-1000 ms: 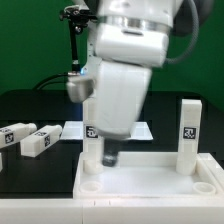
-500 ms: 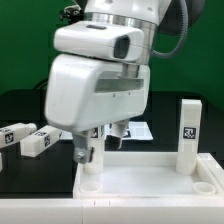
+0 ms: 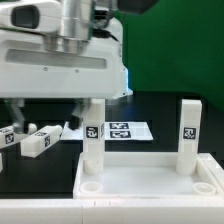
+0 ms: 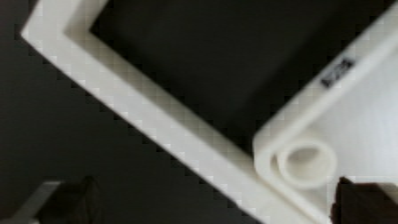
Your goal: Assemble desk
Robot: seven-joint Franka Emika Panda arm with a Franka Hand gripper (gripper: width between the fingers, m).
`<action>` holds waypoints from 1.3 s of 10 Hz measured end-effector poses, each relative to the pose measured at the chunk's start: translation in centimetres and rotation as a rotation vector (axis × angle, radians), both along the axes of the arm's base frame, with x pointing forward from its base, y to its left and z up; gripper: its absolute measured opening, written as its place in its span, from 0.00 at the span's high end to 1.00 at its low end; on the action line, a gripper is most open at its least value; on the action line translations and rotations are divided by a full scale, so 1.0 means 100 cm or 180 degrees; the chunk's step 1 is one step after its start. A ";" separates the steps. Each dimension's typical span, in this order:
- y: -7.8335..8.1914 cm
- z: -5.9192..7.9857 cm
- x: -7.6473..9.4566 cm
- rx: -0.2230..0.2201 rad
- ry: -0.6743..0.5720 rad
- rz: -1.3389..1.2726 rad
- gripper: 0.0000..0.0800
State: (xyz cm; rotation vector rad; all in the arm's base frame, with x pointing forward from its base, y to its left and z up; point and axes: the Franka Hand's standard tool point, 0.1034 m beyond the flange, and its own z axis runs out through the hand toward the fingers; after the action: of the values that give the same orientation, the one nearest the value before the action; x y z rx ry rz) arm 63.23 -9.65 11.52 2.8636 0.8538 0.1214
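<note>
End effector [image 4: 214, 198] apart in wrist view; ext. unclear.

Gripper [image 3: 50, 116] hangs wide open; loose legs [image 3: 35, 141] lie below it; one upright leg [image 3: 93, 142] just beside it; second upright leg [image 3: 189, 135] well apart.

White-and-grey glossy plastic robot arm [image 3: 60, 60]: wrist block lying broad & level, approx. straight above the dark-tipped two-finger gripper [image 4: 217, 198]. Pointing down, jaws spread wide, gripping nothing. Dark fingertips [image 4: 68, 197] blurred in wrist cam, one each side.
</note>
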 end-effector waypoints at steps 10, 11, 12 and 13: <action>-0.095 0.002 -0.059 0.0616 0.0068 -0.2135 0.19; -0.093 -0.001 -0.063 0.0641 0.0143 -0.2166 0.19; -0.093 -0.014 -0.075 0.0696 0.0303 -0.2266 0.19; -0.088 -0.026 -0.090 0.0739 0.0612 -0.2322 0.19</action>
State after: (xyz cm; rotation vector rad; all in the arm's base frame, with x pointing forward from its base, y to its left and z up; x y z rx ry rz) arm 54.19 -18.43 8.93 3.2303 -0.2405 -0.1513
